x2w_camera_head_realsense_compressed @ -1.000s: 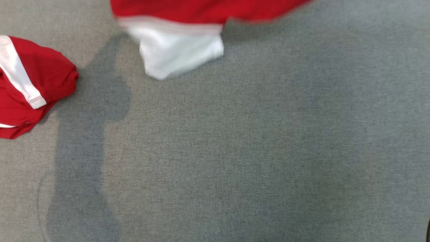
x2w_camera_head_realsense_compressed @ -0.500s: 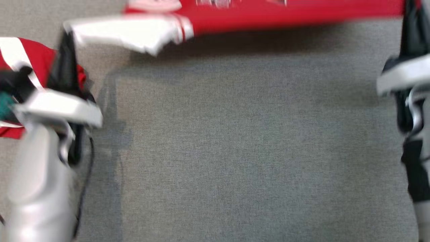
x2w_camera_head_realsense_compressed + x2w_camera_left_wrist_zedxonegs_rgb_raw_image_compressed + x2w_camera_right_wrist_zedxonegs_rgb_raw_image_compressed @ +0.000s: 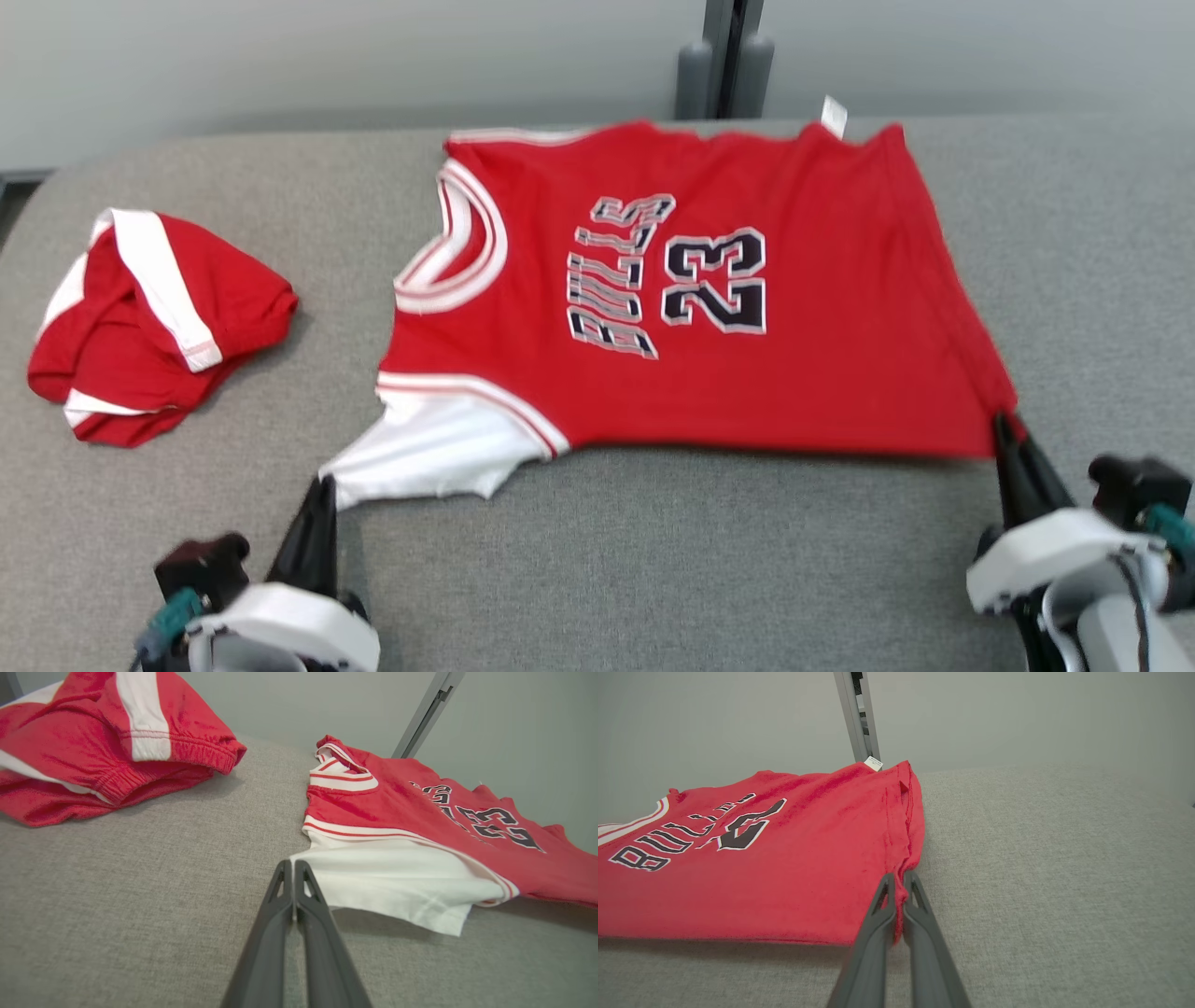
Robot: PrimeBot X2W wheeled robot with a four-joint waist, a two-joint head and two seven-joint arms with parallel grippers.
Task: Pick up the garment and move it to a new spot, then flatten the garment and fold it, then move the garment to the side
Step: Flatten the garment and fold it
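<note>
Across gray cloth surface (image 3: pixel 653 560): looking at red jersey (image 3: pixel 803 392) lying spread out, front up, reading "BULLS" and "23" in black, white-edged print. Pinching its white sleeve corner with left gripper (image 3: pixel 323 483), fingers together on cloth. Clamping red hem corner with right gripper (image 3: pixel 1005 425). Spotting small white tag (image 3: pixel 833 116) at far hem, print unreadable. Noting red-and-white shorts (image 3: pixel 149 327) crumpled to left, apart.

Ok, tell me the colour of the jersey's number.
The number is black, outlined white; head view shows it best.

jersey (image 3: pixel 822 373): red, white sleeve | shorts (image 3: pixel 233 299): red, white stripe | table (image 3: pixel 653 560): grey
</note>
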